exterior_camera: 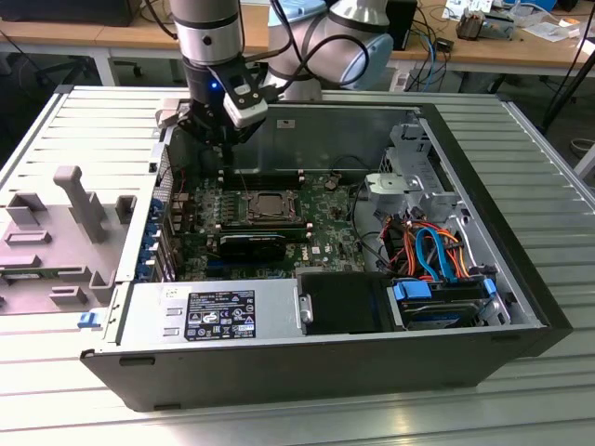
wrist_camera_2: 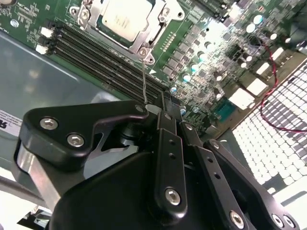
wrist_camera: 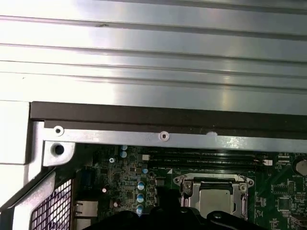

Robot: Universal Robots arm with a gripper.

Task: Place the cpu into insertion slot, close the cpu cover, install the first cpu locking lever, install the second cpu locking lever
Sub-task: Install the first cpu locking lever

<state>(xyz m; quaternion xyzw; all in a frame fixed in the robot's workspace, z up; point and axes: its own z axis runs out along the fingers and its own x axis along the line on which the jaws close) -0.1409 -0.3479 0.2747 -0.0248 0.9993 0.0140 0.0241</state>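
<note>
The cpu lies in the insertion slot on the green board inside the open computer case. Its silver-grey top shows in both wrist views. The cpu cover lies flat around it. A thin wire locking lever rises from the socket's corner up to my fingertips. My gripper hangs above the board, toward the exterior view's left of the socket, with its fingers together. I cannot tell whether the lever is pinched or only touching.
Black memory slots run beside the socket. A long black block sits in front of it. Also in the case are a silver power supply, drive bays with orange and blue cables and a perforated wall. A grey fixture lies on the table.
</note>
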